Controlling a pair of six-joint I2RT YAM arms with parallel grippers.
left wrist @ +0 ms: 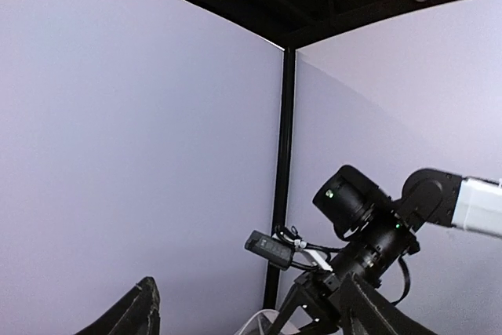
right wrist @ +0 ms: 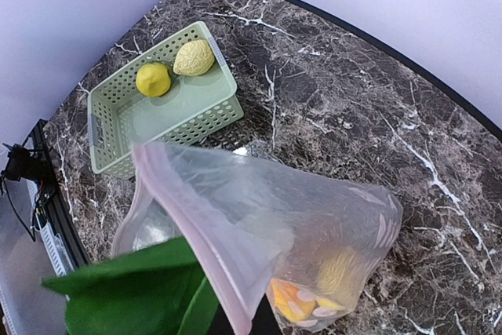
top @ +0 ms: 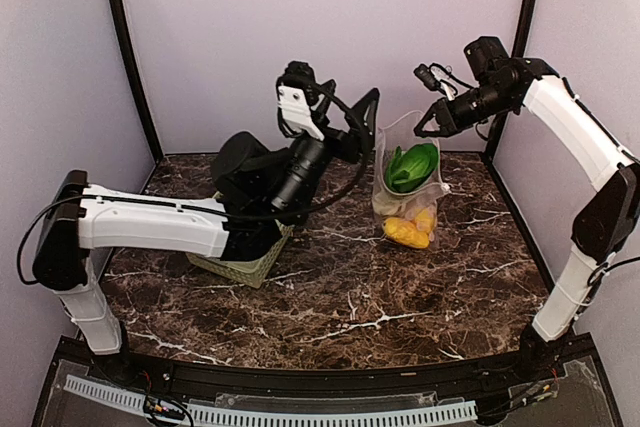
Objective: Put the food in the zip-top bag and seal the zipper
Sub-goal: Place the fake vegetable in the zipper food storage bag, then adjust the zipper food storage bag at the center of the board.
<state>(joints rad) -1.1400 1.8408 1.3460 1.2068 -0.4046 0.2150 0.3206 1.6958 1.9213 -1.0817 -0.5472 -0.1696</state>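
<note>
Top external view is showing loading under way: right gripper [top: 430, 126] is pinching the zip-top bag [top: 396, 203] upright just right of center, bok choy [top: 412, 167] poking out, left gripper [top: 367, 119] is hanging open beside it, probably needing the basket [right wrist: 205, 121] leftovers next.

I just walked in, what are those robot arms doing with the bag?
They are packing toy food. The right end effector appears to hold the zip-top bag upright by its top edge. The bok choy and some yellow pieces are inside. The left end effector hovers open beside it. Two more pieces wait in the basket; the bag is unsealed.
</note>
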